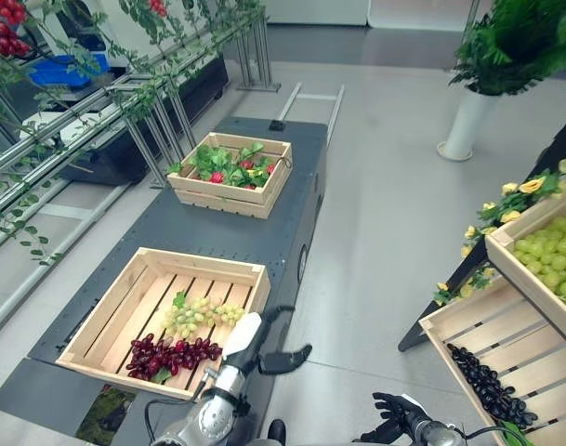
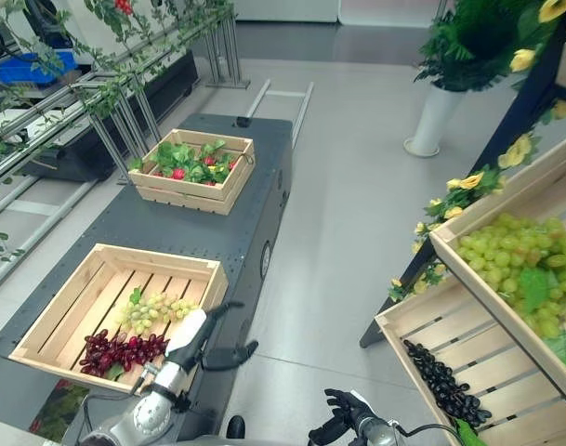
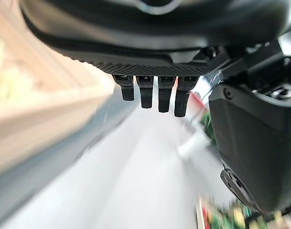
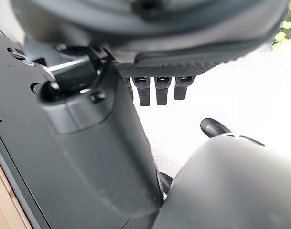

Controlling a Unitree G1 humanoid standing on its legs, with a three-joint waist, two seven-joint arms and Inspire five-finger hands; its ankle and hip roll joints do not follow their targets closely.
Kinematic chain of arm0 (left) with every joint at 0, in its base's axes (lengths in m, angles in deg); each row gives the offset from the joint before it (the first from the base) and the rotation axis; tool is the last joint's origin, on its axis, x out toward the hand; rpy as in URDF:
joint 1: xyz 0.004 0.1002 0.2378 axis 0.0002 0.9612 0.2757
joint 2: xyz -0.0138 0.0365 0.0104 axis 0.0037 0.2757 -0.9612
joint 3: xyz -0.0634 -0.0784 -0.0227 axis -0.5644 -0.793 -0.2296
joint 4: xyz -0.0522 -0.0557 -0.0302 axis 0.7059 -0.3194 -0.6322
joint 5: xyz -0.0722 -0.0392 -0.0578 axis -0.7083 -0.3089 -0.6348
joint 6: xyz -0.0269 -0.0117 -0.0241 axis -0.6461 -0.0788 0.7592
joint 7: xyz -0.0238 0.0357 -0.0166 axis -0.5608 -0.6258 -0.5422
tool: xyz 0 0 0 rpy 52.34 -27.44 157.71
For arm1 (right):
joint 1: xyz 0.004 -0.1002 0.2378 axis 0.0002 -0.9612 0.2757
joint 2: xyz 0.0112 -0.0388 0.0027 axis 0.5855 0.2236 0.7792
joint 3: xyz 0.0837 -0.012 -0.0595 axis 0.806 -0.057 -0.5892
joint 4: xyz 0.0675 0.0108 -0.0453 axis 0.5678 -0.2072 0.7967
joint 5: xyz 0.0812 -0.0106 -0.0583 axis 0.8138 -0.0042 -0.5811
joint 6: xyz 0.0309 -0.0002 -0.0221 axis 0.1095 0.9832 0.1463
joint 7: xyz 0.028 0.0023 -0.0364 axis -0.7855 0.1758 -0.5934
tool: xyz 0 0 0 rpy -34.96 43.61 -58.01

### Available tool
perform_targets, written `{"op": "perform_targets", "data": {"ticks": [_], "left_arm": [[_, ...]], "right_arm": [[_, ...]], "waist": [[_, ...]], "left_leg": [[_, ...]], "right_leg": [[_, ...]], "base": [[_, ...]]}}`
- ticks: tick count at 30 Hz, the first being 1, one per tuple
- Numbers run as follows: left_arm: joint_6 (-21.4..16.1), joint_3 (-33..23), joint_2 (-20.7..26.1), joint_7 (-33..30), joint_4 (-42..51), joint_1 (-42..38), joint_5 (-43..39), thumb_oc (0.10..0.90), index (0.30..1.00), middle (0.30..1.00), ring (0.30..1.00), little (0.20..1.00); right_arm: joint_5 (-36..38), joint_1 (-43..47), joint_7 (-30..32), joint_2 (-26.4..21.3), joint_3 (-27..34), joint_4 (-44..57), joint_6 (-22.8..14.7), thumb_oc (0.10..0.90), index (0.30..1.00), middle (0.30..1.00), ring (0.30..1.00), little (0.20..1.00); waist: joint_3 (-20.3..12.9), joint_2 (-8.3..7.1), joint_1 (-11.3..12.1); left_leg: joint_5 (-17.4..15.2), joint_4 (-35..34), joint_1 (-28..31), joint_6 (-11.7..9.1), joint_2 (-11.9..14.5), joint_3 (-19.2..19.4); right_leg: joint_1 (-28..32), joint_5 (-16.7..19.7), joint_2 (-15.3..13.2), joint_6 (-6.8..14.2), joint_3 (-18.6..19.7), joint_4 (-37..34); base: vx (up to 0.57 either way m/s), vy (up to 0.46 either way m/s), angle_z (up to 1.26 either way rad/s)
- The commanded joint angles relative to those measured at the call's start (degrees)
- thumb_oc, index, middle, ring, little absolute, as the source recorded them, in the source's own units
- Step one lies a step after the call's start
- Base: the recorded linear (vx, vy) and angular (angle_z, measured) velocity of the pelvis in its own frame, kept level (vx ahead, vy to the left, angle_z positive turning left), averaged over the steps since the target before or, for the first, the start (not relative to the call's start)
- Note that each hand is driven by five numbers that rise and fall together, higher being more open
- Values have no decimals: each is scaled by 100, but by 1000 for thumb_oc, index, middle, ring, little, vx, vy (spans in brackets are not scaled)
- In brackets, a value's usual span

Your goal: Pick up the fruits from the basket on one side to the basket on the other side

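The left robot hand point(image 1: 281, 358), fingers straight and holding nothing, hovers just past the edge of the pale slatted wooden crate point(image 1: 106, 321) on the dark grey table point(image 1: 255, 237). Inside lie the dark red grape bunch point(image 1: 171, 357) and pale green grape bunch point(image 1: 201, 314). Reaching in low could catch the crate wall and shove it; a loose grip could shed grapes. The right robot hand point(image 1: 391, 418), fingers relaxed, hangs low.

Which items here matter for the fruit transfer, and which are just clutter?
Job:
- near crate holding green grapes and red grapes
- shelf crate holding black grapes
- left robot hand
- right robot hand

Clutter:
- far crate of greens
- white planter
- yellow flowers
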Motion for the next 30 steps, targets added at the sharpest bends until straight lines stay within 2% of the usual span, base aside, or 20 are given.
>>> {"op": "perform_targets", "data": {"ticks": [1, 4, 8, 15, 20, 23, 25, 27, 30], "left_arm": [[-89, -463, 588, -441, 486, -1047, -99, 800, 900, 900, 900, 900], [310, -574, 1028, -404, 610, -1148, 42, 800, 900, 900, 900, 900], [734, -750, 1656, -207, 641, -1220, -174, 800, 900, 900, 900, 900], [913, -1271, 2315, -68, -27, -1258, -232, 800, 900, 900, 900, 900], [1077, -1392, 2657, -72, -457, -1513, -141, 800, 900, 900, 900, 900], [1188, -1389, 2876, -206, -743, -1843, -182, 800, 900, 900, 900, 900], [1201, -1366, 2927, -234, -785, -1922, -183, 800, 900, 900, 900, 900], [1272, -1259, 3057, -312, -871, -2144, -162, 800, 900, 900, 900, 900], [1314, -1149, 3126, -349, -897, -2327, -126, 800, 900, 900, 900, 900]], "right_arm": [[169, 311, 292, -43, -80, 285, -319, 800, 900, 900, 900, 900], [140, 243, 401, -117, -70, 404, -247, 800, 900, 900, 900, 900], [205, 201, 446, -263, -70, 507, -192, 800, 900, 900, 900, 900], [352, 148, 483, -412, -82, 615, -152, 800, 900, 900, 900, 900], [657, 314, 586, -406, -148, 670, -265, 800, 900, 900, 900, 900], [854, 627, 549, -496, -199, 815, -421, 800, 900, 900, 900, 900], [894, 716, 556, -525, -226, 858, -439, 800, 900, 900, 900, 900], [1065, 967, 560, -577, -255, 937, -528, 800, 900, 900, 900, 900], [1128, 1121, 539, -611, -248, 936, -625, 800, 900, 900, 900, 900]], "waist": [[271, -186, 184], [299, -122, 194], [355, -55, 216], [541, -30, 302], [890, -116, 388], [1432, -257, 428], [1542, -290, 445], [1796, -405, 511], [1911, -469, 533]], "left_leg": [[-969, 54, 296, 380, -659, 264], [-926, 76, 214, 374, -696, 206], [-958, 241, 81, 376, -746, 129], [-1022, 591, -202, 390, -778, 23], [-1135, 1135, -612, 451, -758, 68], [-1350, 1939, -1110, 478, -746, 253], [-1390, 2124, -1258, 484, -736, 298], [-1553, 2589, -1635, 545, -681, 410], [-1679, 2943, -1924, 572, -633, 502]], "right_leg": [[-168, -453, -91, -123, -77, 387], [-235, -483, -152, -118, -145, 438], [-303, -529, -215, -120, -198, 506], [-468, -582, -275, -119, -272, 708], [-873, -722, -350, -120, -326, 1298], [-1362, -881, -434, -119, -291, 2095], [-1513, -905, -466, -115, -295, 2342], [-1924, -969, -603, -97, -378, 3025], [-2201, -1081, -682, -124, -424, 3438]], "base": [[0, 71, 16], [8, 75, 11], [28, 70, 7], [38, 60, 11], [-37, 42, 19], [-121, 80, 15], [-94, 73, 13], [-127, 112, 6], [-87, 87, 1]]}}
